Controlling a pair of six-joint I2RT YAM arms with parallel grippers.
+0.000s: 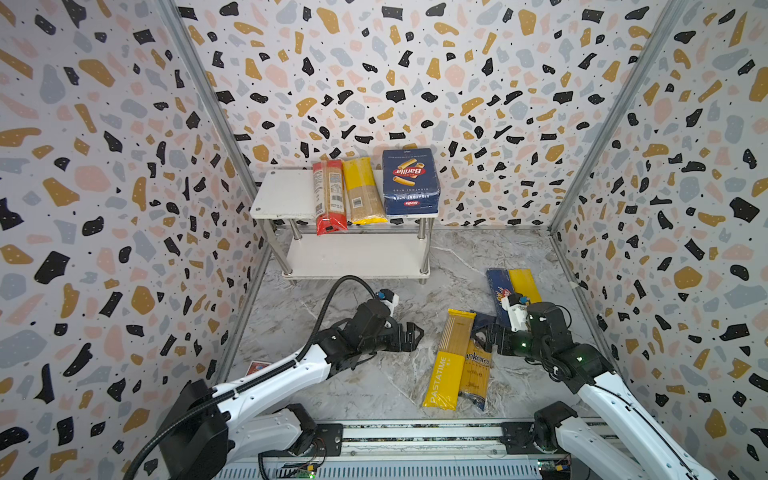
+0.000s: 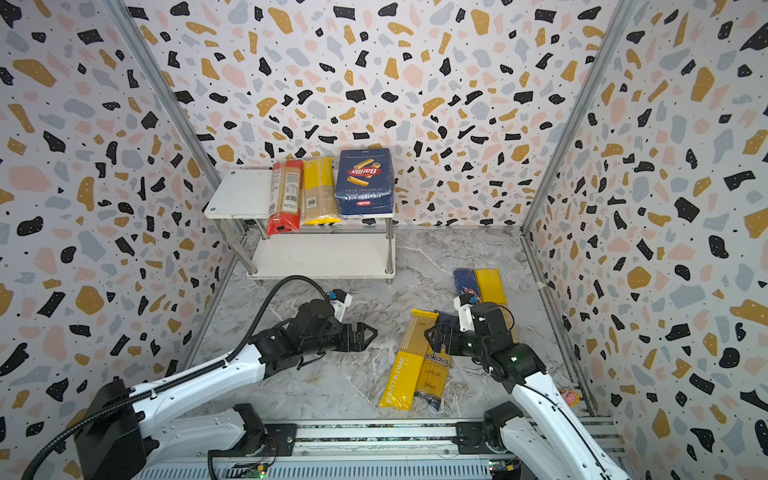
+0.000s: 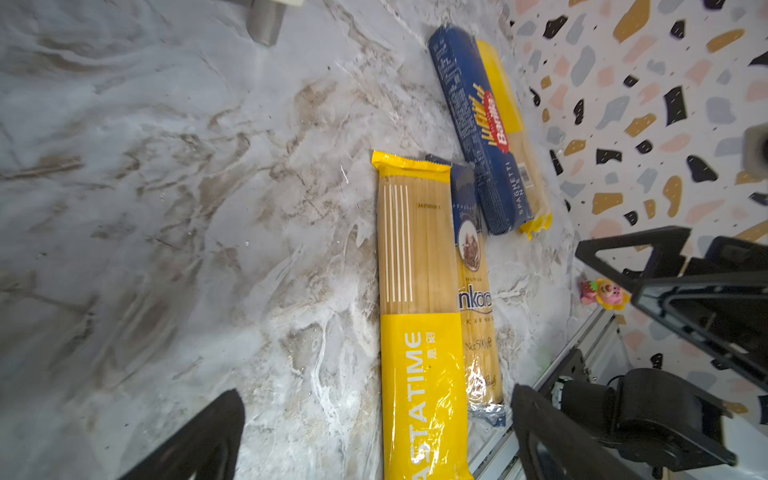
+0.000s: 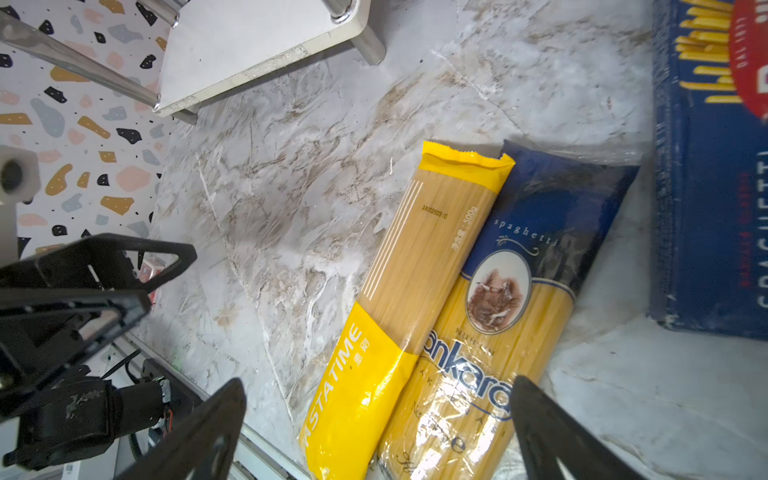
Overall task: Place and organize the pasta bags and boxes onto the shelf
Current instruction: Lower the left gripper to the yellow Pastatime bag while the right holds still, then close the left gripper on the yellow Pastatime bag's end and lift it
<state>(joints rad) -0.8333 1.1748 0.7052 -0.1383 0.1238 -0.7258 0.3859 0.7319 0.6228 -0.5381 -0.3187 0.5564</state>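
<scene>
The shelf [image 1: 282, 195] stands at the back. Its top board carries a red-ended bag [image 1: 330, 195], a yellow-ended bag [image 1: 363, 191] and the wide Barilla box [image 1: 409, 180]. On the floor at the right lie the PASTATIME bag [image 1: 449, 359] and the ankara bag [image 1: 476, 368], side by side. Further back lie the narrow Barilla spaghetti box [image 1: 496, 286] and another yellow-ended bag [image 1: 524, 284]. My left gripper [image 1: 415, 337] hovers open and empty, left of the PASTATIME bag [image 3: 419, 332]. My right gripper [image 1: 477, 337] is open well above the ankara bag [image 4: 498, 332].
The shelf's lower board [image 1: 353, 257] is bare. A small pink and yellow toy [image 2: 569, 397] lies by the right wall. A red card [image 1: 257, 368] lies by the left wall. The arms' metal rail [image 1: 415, 432] runs along the front, and patterned walls close three sides.
</scene>
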